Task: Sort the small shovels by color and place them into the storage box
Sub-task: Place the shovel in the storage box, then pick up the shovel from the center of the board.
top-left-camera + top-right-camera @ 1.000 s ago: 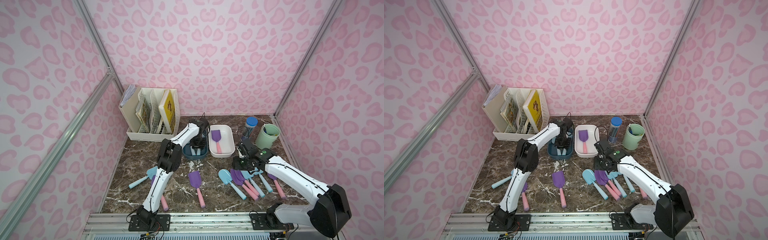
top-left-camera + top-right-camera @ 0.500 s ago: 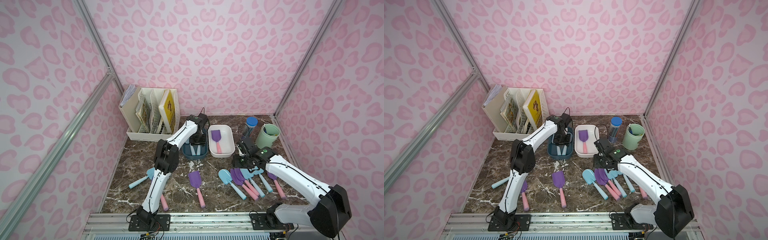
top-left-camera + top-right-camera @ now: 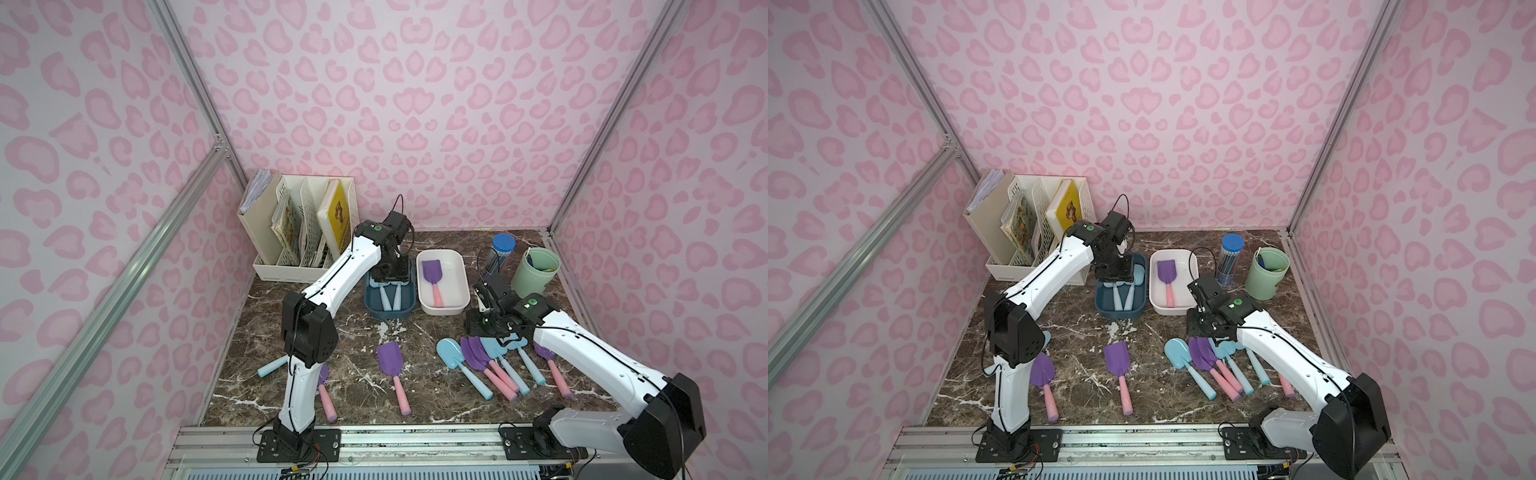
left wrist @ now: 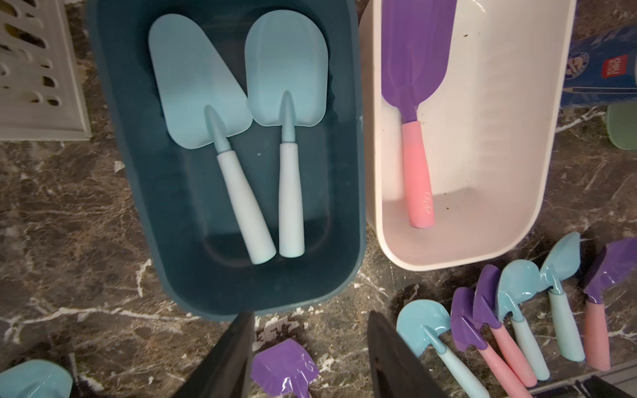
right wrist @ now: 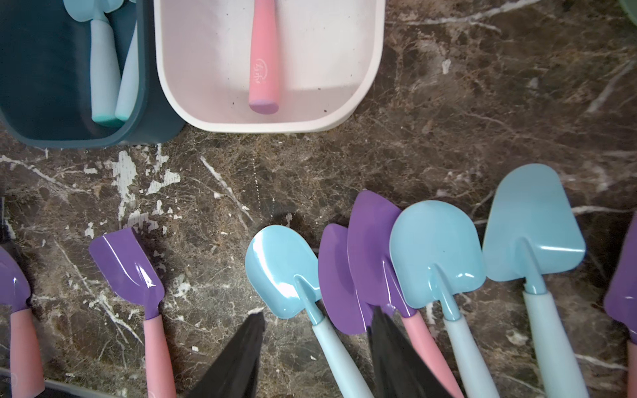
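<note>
Left wrist view shows left hand (image 4: 310, 320) released over blue box (image 4: 165, 224) containing two blue shovels (image 4: 200, 75); right hand (image 5: 317, 313) released too.

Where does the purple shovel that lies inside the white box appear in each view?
In a top view: purple shovel lies in the white box, mid-table.
In a top view: likewise.
Left wrist: most of the shovel visible.
Right wrist: only its pink handle.
Shared landmark: dark blue box alongside.
</note>
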